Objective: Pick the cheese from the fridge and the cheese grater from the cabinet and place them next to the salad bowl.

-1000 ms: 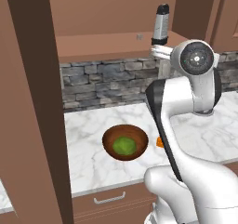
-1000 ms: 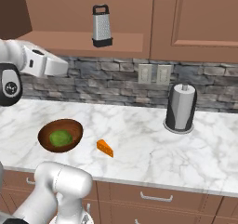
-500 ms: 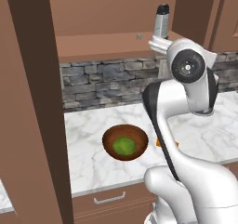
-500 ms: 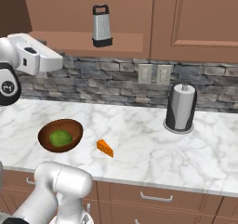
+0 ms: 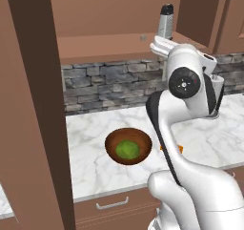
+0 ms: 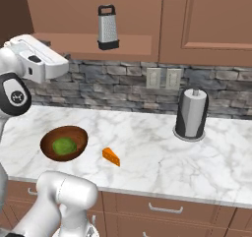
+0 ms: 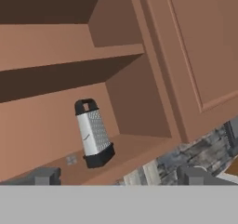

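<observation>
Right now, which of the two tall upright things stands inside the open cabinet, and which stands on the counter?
The cheese grater, silver with a black handle, stands on the cabinet shelf. The larger dark-grey cylinder stands on the counter.

A dark-grey paper towel holder [image 6: 192, 114] with a white top stands upright on the white marble table [image 6: 157, 157], close to the grey stone backsplash [image 6: 118, 83]. A pale double wall outlet [image 6: 164, 78] sits on that backsplash just left of it. Brown drawers with silver handles [image 6: 162, 209] run under the table edge.
</observation>
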### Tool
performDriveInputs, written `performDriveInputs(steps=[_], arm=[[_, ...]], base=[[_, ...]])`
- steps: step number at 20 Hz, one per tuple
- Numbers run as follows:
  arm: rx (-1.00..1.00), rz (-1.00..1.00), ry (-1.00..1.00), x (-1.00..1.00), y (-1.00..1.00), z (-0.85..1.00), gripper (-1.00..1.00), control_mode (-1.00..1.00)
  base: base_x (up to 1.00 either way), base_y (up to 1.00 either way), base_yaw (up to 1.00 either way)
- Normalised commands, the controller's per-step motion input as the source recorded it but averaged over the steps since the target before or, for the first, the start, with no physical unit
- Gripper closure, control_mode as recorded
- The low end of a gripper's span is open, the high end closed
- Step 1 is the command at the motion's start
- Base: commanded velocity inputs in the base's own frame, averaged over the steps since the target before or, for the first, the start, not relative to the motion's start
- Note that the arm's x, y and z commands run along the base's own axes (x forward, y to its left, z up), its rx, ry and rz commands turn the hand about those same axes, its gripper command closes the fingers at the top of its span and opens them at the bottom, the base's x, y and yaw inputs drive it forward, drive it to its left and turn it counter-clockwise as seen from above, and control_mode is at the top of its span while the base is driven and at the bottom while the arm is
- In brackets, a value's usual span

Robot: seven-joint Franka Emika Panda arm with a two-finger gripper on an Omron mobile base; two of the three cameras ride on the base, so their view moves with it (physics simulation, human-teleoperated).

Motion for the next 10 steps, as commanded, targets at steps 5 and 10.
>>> performDriveInputs(steps=[5,10], arm=[[-0.05,0.0,0.03,0.04,0.0,0.32,-1.0,-1.0],[-0.12,0.0,-0.01,0.05,0.01,0.23,-1.0,-1.0]], base=[[0.0,0.0,0.0],[0.0,0.0,0.0]])
